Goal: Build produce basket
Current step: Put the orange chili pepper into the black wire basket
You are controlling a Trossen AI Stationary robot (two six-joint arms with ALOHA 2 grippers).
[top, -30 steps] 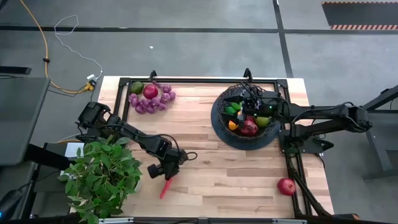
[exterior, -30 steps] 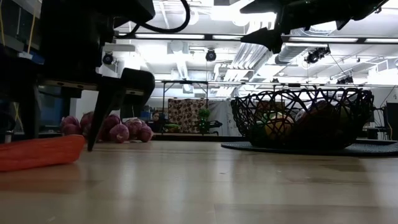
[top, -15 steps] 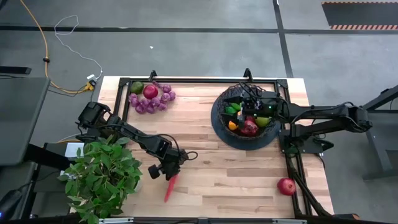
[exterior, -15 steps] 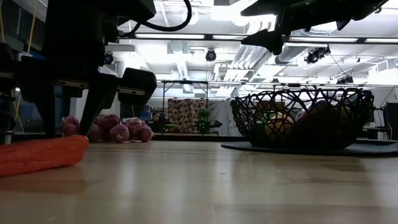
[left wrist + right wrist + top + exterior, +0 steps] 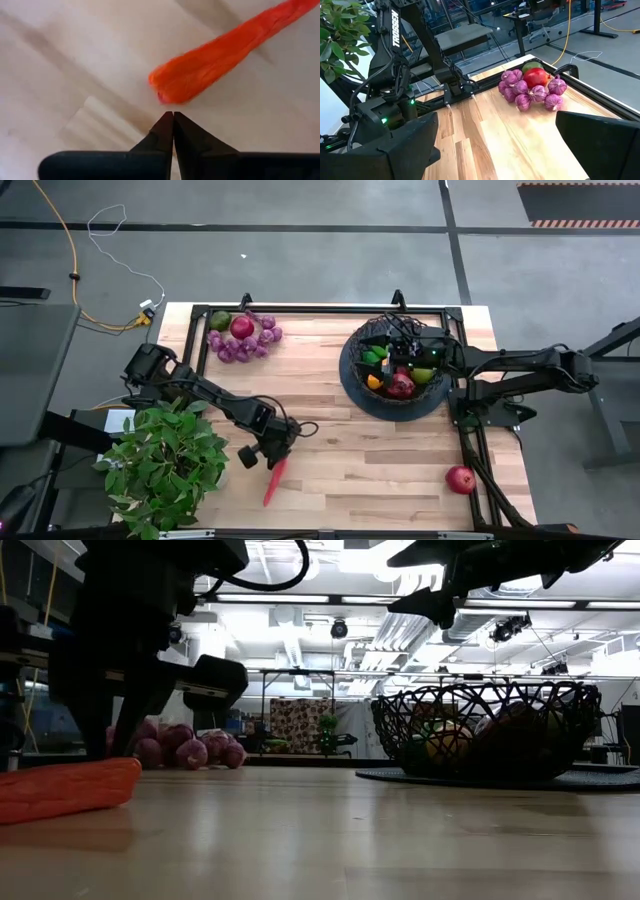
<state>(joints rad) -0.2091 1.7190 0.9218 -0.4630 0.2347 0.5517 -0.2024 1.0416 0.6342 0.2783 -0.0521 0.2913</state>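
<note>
Left gripper [image 5: 173,120] sits low on the desk [image 5: 400,450] in the lower left of the high view, fingers [image 5: 161,131] pressed together and empty, tips just beside the blunt end of the orange-red carrot. Right gripper [image 5: 398,340] hovers over the basket [image 5: 352,380] at upper right, fingers spread wide. Purple onions lie at upper left and a red apple [image 5: 460,478] at lower right.

Orange-red carrot, black basket [image 5: 395,368]
</note>
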